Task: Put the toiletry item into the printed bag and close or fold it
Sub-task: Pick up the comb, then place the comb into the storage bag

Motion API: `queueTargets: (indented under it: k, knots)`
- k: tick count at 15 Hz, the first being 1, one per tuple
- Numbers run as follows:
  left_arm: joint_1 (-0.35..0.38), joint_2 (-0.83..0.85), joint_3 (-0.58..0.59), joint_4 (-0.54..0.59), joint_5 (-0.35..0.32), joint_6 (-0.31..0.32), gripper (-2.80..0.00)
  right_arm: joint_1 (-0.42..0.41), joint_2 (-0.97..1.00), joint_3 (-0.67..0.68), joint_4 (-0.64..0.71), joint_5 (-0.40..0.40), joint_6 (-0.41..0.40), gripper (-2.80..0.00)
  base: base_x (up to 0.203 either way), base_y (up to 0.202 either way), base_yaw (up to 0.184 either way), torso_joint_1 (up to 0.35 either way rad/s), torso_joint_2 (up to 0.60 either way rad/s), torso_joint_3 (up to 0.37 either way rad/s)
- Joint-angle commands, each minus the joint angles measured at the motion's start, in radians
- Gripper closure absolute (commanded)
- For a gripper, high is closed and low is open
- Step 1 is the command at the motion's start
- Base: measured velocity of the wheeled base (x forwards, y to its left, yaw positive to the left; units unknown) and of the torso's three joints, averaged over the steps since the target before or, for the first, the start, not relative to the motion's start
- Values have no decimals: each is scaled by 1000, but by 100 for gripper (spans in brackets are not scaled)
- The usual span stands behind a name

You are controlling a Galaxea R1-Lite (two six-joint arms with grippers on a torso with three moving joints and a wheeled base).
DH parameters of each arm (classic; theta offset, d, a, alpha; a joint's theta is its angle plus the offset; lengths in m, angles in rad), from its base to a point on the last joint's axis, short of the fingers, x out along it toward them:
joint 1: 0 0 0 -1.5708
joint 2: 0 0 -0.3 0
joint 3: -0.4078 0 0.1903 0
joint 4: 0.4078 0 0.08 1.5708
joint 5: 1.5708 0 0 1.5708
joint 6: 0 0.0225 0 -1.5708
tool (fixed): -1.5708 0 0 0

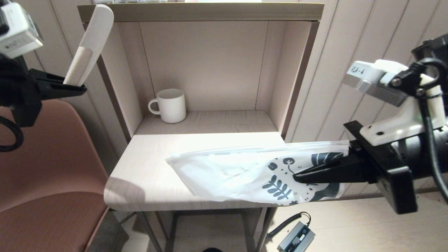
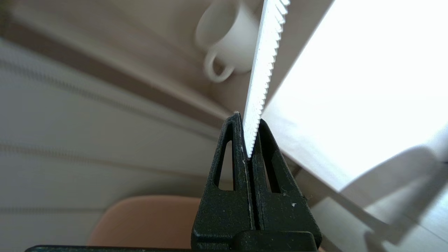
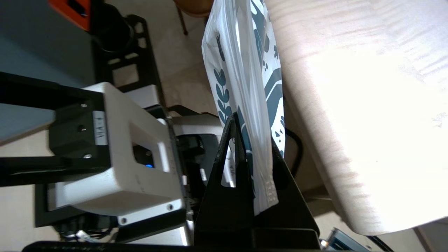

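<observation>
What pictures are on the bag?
Dark blue leaves and flowers on white, at the end of the bag the right gripper holds. Head view shows it best.

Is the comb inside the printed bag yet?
Out. The left tool holds the comb up beside the shelf, apart from the printed bag pinched by the right tool.

Pale wood table [image 1: 147,168]: printed bag [image 1: 245,175] held up in front of it; white mug [image 1: 170,105] at back.
</observation>
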Motion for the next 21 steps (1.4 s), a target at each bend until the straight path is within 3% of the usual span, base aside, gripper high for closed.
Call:
queueTargets:
  k: [1,4,9,12,14,16,19,21]
  knots:
    - [-59,41,-229,360,-8,52,0,95,62,-35,1,-138,-12,0,0,0,0,0,0,0]
    - [-199,96,-336,526,69,162,0,150,94,-49,-12,-249,-33,0,0,0,0,0,0,0]
    - [-424,153,-407,731,197,221,0,150,98,-36,-73,-250,-45,0,0,0,0,0,0,0]
    - [-447,155,-399,845,203,355,0,138,109,-63,-88,-250,-53,0,0,0,0,0,0,0]
    - [-451,165,-398,834,199,357,0,129,107,-45,-184,-267,-49,0,0,0,0,0,0,0]
    - [-449,187,-396,805,196,354,0,128,114,14,-340,-352,-60,0,0,0,0,0,0,0]
    - [-448,205,-390,765,204,353,0,138,126,113,-441,-434,-118,0,0,0,0,0,0,0]
    - [-444,211,-390,746,207,356,0,165,113,199,-497,-535,-190,0,0,0,0,0,0,0]
